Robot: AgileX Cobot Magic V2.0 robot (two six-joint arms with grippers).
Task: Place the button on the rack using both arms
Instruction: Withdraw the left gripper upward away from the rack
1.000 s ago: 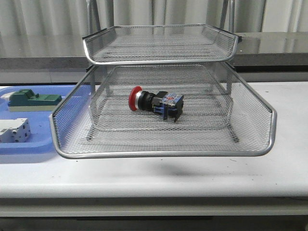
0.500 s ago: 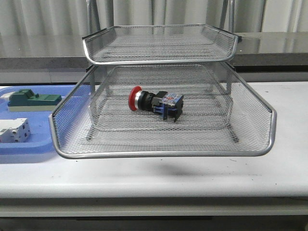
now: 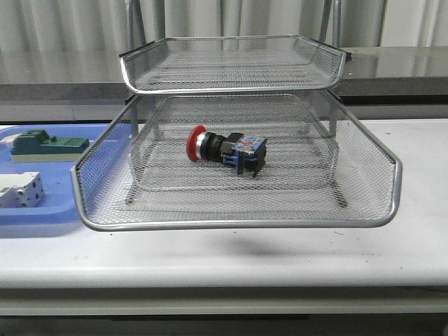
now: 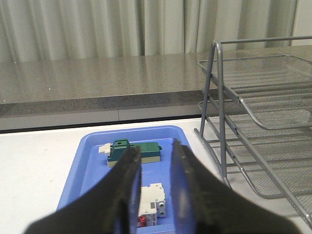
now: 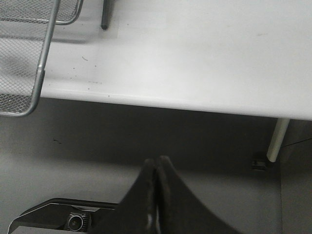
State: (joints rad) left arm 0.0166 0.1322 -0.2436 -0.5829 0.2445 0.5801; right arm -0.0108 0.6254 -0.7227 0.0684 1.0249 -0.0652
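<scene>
The button [image 3: 225,149], with its red cap, black body and blue rear block, lies on its side in the pulled-out bottom tray of the silver wire rack [image 3: 378,221]. No arm shows in the front view. My left gripper [image 4: 155,150] hangs open above the blue tray, nothing between its fingers, with the rack's [image 4: 253,117] side to one side of it. My right gripper [image 5: 157,161] is shut and empty, hanging beyond the table's front edge over the floor, with a corner of the rack [image 5: 41,73] in view.
A flat blue tray [image 3: 42,210] left of the rack holds a green block [image 3: 47,145] and a white terminal block [image 3: 19,190]; both also show in the left wrist view, green block [image 4: 139,152], white block [image 4: 152,200]. A grey ledge and curtain stand behind.
</scene>
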